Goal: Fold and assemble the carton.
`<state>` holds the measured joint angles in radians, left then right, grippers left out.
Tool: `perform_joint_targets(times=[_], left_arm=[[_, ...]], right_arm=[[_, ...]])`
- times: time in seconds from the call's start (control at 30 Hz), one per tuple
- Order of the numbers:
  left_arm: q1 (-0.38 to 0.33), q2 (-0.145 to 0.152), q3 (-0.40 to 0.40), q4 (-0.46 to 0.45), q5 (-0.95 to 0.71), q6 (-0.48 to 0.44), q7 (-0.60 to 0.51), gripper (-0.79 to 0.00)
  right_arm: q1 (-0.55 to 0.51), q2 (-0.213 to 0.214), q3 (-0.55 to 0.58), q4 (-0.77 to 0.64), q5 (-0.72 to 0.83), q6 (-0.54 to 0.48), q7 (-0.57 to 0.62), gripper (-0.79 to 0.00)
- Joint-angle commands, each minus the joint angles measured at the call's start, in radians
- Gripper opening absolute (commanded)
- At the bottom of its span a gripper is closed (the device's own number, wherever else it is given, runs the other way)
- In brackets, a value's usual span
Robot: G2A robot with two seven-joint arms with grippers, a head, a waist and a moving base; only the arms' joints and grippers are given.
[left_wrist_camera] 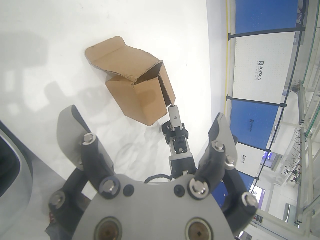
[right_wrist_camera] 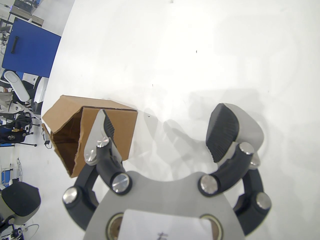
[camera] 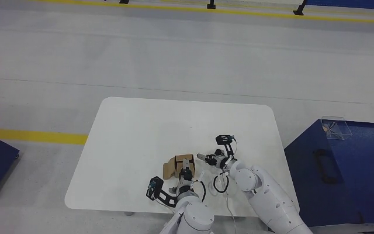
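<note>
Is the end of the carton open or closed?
Open. The carton shows its dark inside at one end; a flap stands out untucked.

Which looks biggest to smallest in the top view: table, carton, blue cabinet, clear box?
1. table
2. blue cabinet, though the picture's edge cuts it off
3. carton and clear box on the cabinet look about alike, so I won't rank them.

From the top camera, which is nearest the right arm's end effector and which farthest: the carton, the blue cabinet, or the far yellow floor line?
From the right end effector:
1. Carton, at its fingertip.
2. Blue cabinet, beside the table, on the right.
3. Far yellow floor line, well beyond the table.
</note>
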<state>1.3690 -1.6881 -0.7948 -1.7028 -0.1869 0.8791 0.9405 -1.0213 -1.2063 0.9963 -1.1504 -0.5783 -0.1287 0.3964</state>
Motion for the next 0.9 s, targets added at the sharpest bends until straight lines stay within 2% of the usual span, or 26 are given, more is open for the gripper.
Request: perform_joint_targets(times=[0.0, 0.07, 0.13, 0.23, 0.33, 0.87], left_arm=[[-0.001, 0.006, -0.023, 0.006, 0.009, -0.048, -0.011, 0.000], [0.017, 0.012, -0.034, -0.041, 0.008, -0.159, -0.065, 0.000], [0.054, 0.026, -0.053, -0.063, 0.076, -0.298, -0.081, 0.000], [0.120, 0.049, -0.077, -0.048, 0.169, -0.484, -0.118, 0.000], [0.160, 0.065, -0.091, -0.018, 0.260, -0.611, -0.162, 0.000], [0.160, 0.065, -0.091, -0.018, 0.260, -0.611, -0.162, 0.000]], right_arm=[[-0.010, 0.001, 0.010, -0.019, 0.007, -0.024, -0.028, 0.000], [-0.036, 0.009, 0.044, -0.047, 0.006, -0.063, -0.095, 0.000], [-0.066, 0.018, 0.067, -0.087, -0.081, -0.049, -0.170, 0.000], [-0.117, 0.028, 0.104, -0.160, -0.114, -0.030, -0.218, 0.000], [-0.146, 0.036, 0.134, -0.222, -0.144, -0.026, -0.231, 0.000], [-0.146, 0.036, 0.134, -0.222, -0.144, -0.026, -0.231, 0.000]])
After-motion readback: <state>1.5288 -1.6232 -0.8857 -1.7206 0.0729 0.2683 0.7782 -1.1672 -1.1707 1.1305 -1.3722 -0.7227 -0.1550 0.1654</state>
